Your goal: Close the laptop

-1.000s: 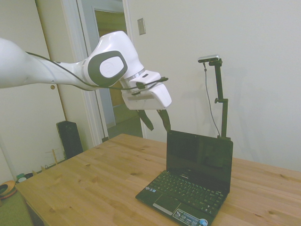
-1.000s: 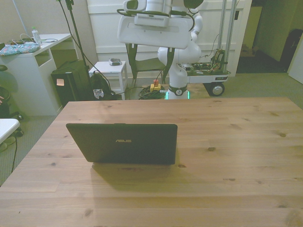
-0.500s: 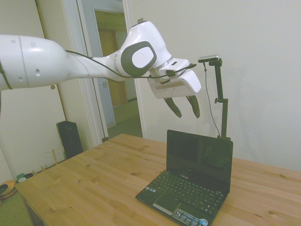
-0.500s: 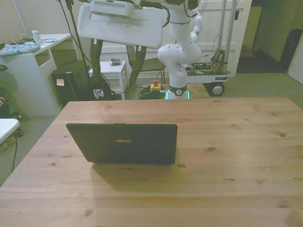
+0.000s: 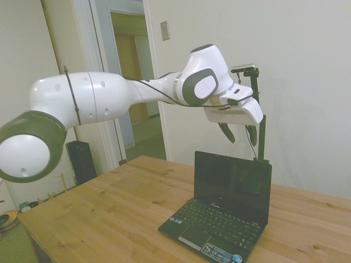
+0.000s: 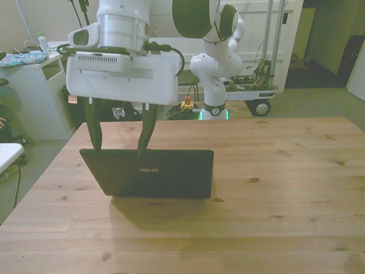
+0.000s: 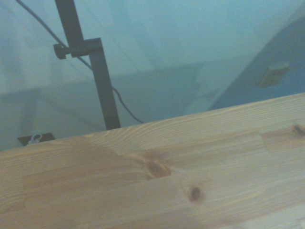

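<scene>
A pale-walled room with an open doorway is being shown in the side view, and a wooden table point(image 5: 109, 208) is being used as the work surface. Taken from left to right in that view, the white arm is being extended from the picture's left, and the gripper point(image 5: 240, 133) is being held in the air above the laptop point(image 5: 225, 211), clear of it. The fingers are being held spread apart, with nothing between them. The laptop is being kept open on the table, its screen near upright and its keyboard facing away from the lid side.

In the front view, the gripper point(image 6: 117, 141) is being seen just above the lid's top edge, toward the front view's left end of the laptop point(image 6: 148, 173). The lid's long axis is being laid across that view, left to right. It is judged that the lid's back lies below the fingertips, so a downward push on the lid side is being called for.
</scene>
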